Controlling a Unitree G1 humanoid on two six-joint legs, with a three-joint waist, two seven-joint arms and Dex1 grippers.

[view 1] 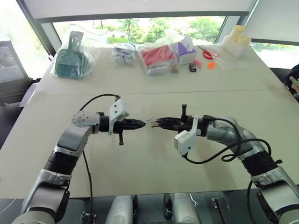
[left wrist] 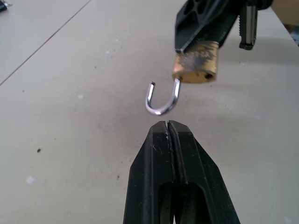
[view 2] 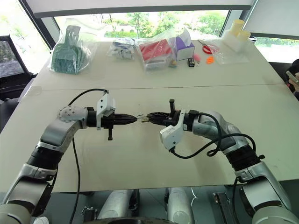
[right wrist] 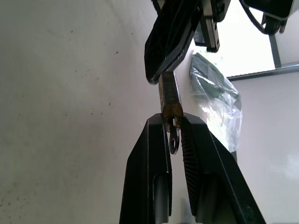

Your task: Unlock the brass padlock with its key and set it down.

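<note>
The brass padlock (left wrist: 195, 65) is held in mid-air above the middle of the table (view 1: 140, 158), well in from every edge, gripped by its body between the fingers of the right gripper (view 1: 158, 122). Its silvery shackle (left wrist: 162, 99) is seen swung open, one leg free of the body, the hook pointing toward the left gripper (view 1: 141, 123). The left gripper's fingers are pressed fully together with nothing between them; their tips lie just beside the shackle's curve, and contact cannot be confirmed. In the right wrist view, the key (right wrist: 174, 138) is seen between the right gripper's fingers, seated in the padlock's underside with its ringed head hanging free. Both grippers are pointed at each other, roughly level. Along the table's far edge are noted a bagged green scoop (view 1: 71, 58), a bagged red item (view 1: 157, 56), a purple box (view 1: 186, 51) and small orange pieces (view 1: 211, 65).
</note>
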